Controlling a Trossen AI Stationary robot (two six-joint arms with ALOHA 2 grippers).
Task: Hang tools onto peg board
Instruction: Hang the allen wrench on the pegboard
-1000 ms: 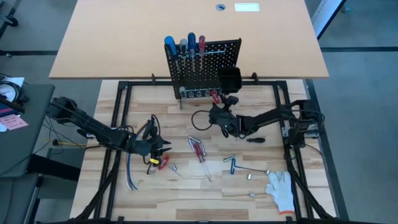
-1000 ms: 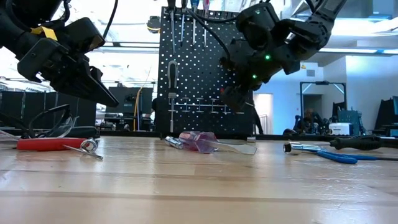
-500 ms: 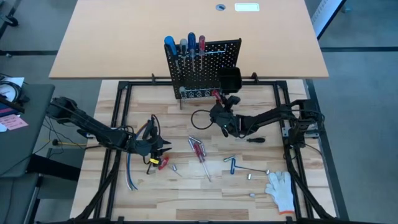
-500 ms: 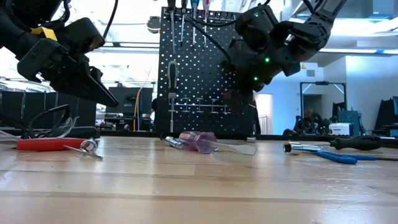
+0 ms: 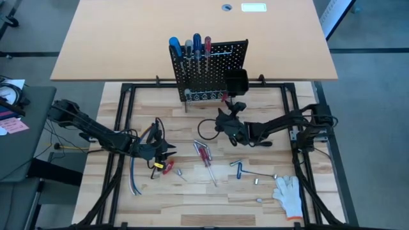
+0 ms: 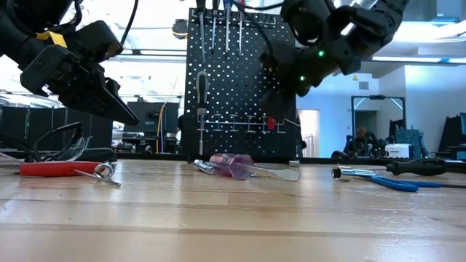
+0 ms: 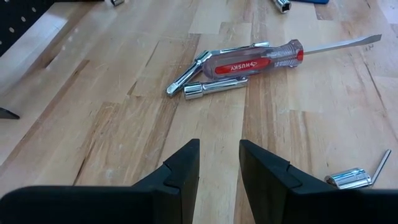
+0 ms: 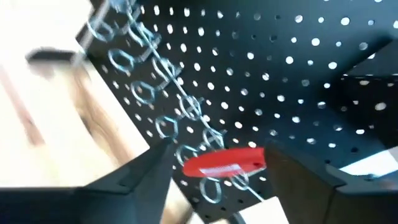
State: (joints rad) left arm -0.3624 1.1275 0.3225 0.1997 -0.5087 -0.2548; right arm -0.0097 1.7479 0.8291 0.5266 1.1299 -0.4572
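four screwdrivers (image 5: 190, 46) stand in top of peg board (image 5: 211, 80), high view. right gripper (image 8: 214, 163) near board's lower ring row, jaws open, nothing held; right wrist view shows red-handled tool (image 8: 225, 160) hung in rings between fingers. left gripper (image 7: 219, 163) low over table (image 5: 192, 204), jaws slightly parted, empty; clear-handled screwdriver (image 7: 261, 58) lies ahead.
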